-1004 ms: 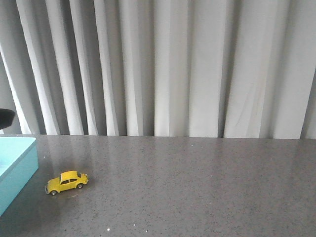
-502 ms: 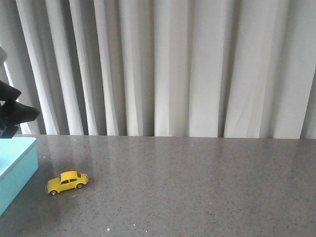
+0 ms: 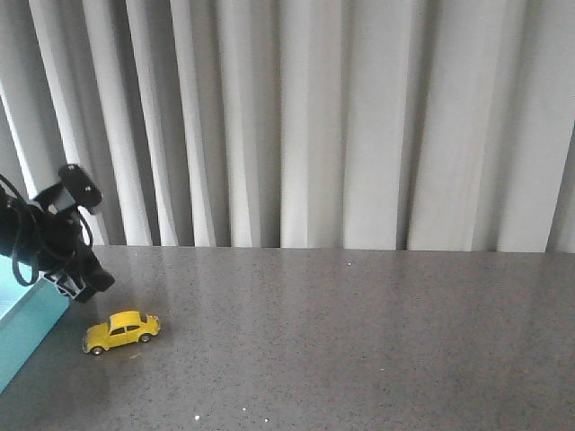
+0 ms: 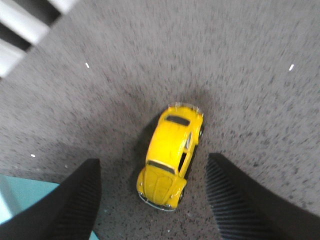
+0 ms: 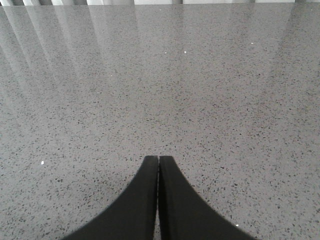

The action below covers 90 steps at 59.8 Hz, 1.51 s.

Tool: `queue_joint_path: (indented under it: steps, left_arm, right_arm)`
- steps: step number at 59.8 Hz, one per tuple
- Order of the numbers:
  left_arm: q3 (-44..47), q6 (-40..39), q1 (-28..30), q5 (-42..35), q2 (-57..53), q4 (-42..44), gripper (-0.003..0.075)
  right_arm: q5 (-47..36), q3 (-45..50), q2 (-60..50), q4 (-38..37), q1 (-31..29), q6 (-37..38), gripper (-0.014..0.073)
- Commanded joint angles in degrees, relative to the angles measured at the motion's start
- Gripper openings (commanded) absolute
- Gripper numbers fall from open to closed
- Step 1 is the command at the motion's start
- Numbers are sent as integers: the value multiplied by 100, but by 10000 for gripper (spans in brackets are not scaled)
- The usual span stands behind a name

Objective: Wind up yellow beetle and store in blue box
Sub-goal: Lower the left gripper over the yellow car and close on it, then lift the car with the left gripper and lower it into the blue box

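From where I stand, the black left arm reaches in over the left edge of the table, its cable-draped wrist angled downward and toward the table's near-left part. The left gripper (image 3: 88,285) hangs low above the surface without touching it. In its wrist view the left gripper (image 4: 152,200) has its two ribbed black fingers (image 4: 75,205) spread wide apart, with nothing pinched between them. The right arm does not show from the front. In its own wrist view the right gripper (image 5: 158,200) sits above the grey surface with its two smooth black fingers (image 5: 140,205) pressed flat together, no gap between them, holding nothing.
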Motion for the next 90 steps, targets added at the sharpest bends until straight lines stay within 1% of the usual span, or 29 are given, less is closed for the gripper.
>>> queue_joint_path:
  steps: [1, 19, 28, 44, 50, 53, 58, 62, 69, 72, 82, 90]
  left_arm:
    - [-200, 45, -17, -385, -55, -26, 450]
    - [-200, 312, -17, -715, 602, -64, 413]
    - [-200, 348, -30, -932, 812, -98, 409]
    - [-200, 466, -142, -1053, 1204, -98, 407]
    - [-200, 466, -180, -1077, 1251, -115, 384]
    - [-200, 466, -186, -1077, 1251, -246, 359]
    - [-200, 483, -186, -1077, 1251, -576, 296]
    - [-200, 512, -186, -1078, 1251, -759, 220]
    - [-200, 575, -186, -1267, 1251, -866, 50]
    - [-200, 575, -181, -1314, 1237, -866, -8]
    - [-200, 569, -181, -1249, 1083, -1081, -7]
    - [-200, 569, -181, -1412, 785, -1216, -7]
  right_arm:
    - [-380, -152, 17, -14, -18, -18, -7]
    - [-380, -152, 17, -14, -18, -18, -7]
    - [-380, -152, 17, -14, -18, -18, -7]
    - [-380, -152, 17, -14, -18, -18, -7]
    - [-380, -152, 17, -14, -18, -18, -7]
    - [-380, -152, 17, -14, -18, -18, -7]
    - [-380, -152, 17, -14, -18, -18, -7]
    - [-380, -152, 17, -14, -18, -18, -7]
    - [-380, -152, 17, -14, -18, -18, -7]
    - [-380, -152, 17, -14, -18, -18, -7]
    - [-380, -152, 17, -14, -18, -18, -7]
    - [-380, -152, 17, -14, -18, -18, -7]
